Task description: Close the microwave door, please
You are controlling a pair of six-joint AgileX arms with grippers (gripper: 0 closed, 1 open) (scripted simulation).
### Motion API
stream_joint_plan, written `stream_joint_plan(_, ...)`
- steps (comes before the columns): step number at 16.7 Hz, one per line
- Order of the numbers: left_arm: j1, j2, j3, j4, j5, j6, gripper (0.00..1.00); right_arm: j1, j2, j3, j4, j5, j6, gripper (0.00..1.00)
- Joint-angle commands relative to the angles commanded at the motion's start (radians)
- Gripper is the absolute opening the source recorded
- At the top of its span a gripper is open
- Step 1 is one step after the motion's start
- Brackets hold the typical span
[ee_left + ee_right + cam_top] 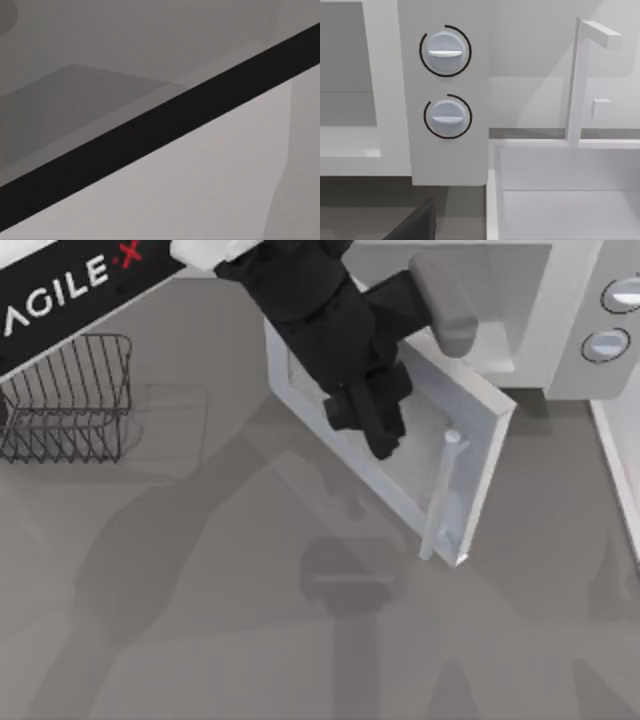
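Toward the far right of the bench (200,640), the microwave (575,335) stands with its cavity facing the near side and two round knobs (445,50) on its right-hand panel. Its door (480,440) hangs about half open, hinged at the left of the cavity, its long edge running slantwise from far left to near right, the bar handle (440,495) at the free end. My left hand (372,422) lies against the door's outer face, on the hinge side of the handle; I cannot tell whether its fingers are apart or together. The door would have to swing away from me, toward the far right, so a push from this arm looks the natural move. My right arm is parked to the right. A wire basket (70,395) sits far left, well apart. The bench is plain grey.
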Motion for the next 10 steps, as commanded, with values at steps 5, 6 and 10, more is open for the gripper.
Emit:
stream_joint_plan(5,-0.014,0.015,0.037,0.007,-0.013,-0.022,0.0,0.0,0.0,0.0,0.0,0.0,0.0,1.0)
stream_joint_plan(6,-0.013,0.007,0.052,0.021,-0.02,-0.024,0.0,0.0,0.0,0.0,0.0,0.0,0.0,1.0)
stream_joint_plan(10,-0.007,-0.003,0.073,0.043,-0.03,-0.025,0.0,0.0,0.0,0.0,0.0,0.0,0.0,1.0)
